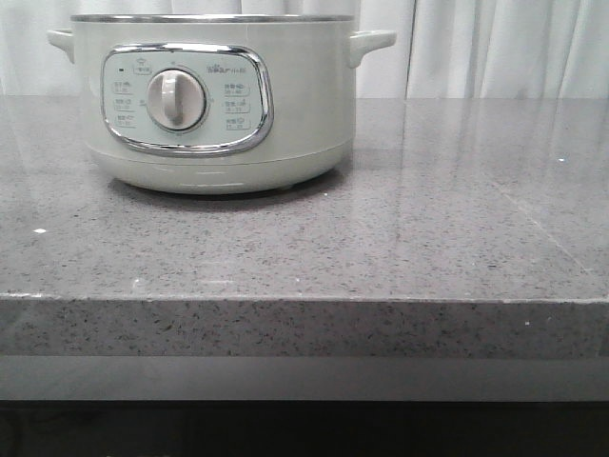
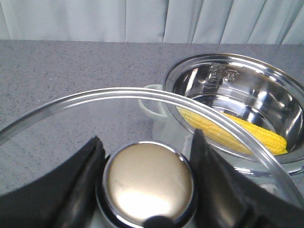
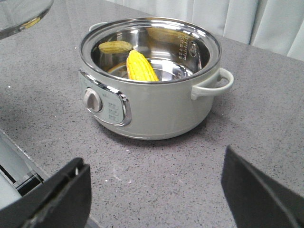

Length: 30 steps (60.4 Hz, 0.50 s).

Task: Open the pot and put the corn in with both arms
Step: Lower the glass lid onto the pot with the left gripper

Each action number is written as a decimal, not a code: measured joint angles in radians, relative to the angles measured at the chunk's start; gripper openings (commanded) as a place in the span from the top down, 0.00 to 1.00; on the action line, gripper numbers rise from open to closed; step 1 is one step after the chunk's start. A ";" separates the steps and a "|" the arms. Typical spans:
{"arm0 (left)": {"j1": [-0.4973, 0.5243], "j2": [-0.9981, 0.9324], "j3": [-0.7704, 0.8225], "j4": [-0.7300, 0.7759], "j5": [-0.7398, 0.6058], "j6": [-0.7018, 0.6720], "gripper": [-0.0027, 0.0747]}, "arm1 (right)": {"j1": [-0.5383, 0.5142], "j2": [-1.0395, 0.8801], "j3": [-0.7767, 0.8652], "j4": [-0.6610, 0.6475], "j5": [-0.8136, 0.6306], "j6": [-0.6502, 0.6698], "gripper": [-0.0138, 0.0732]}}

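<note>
The pale cream-green pot (image 1: 214,105) stands at the back left of the counter, its dial facing me, and is open. The yellow corn (image 3: 140,66) lies inside its steel bowl; it also shows in the left wrist view (image 2: 237,130). My left gripper (image 2: 147,183) is shut on the round metal knob (image 2: 148,183) of the glass lid (image 2: 156,97) and holds the lid up beside the pot (image 2: 237,95). My right gripper (image 3: 154,190) is open and empty above the counter in front of the pot (image 3: 152,104). Neither gripper shows in the front view.
The grey speckled counter (image 1: 428,219) reaches from the pot to a front edge (image 1: 304,300). White curtains (image 1: 495,48) hang behind. The lid's glass rim shows in a corner of the right wrist view (image 3: 23,19).
</note>
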 measured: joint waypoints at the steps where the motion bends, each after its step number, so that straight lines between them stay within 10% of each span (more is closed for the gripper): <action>1: 0.000 0.002 0.000 -0.002 -0.002 0.000 0.61 | 0.000 0.000 0.000 0.000 0.000 0.000 0.17; 30: -0.234 0.301 -0.142 -0.039 -0.247 0.002 0.61 | 0.000 0.000 0.000 0.000 0.000 0.000 0.17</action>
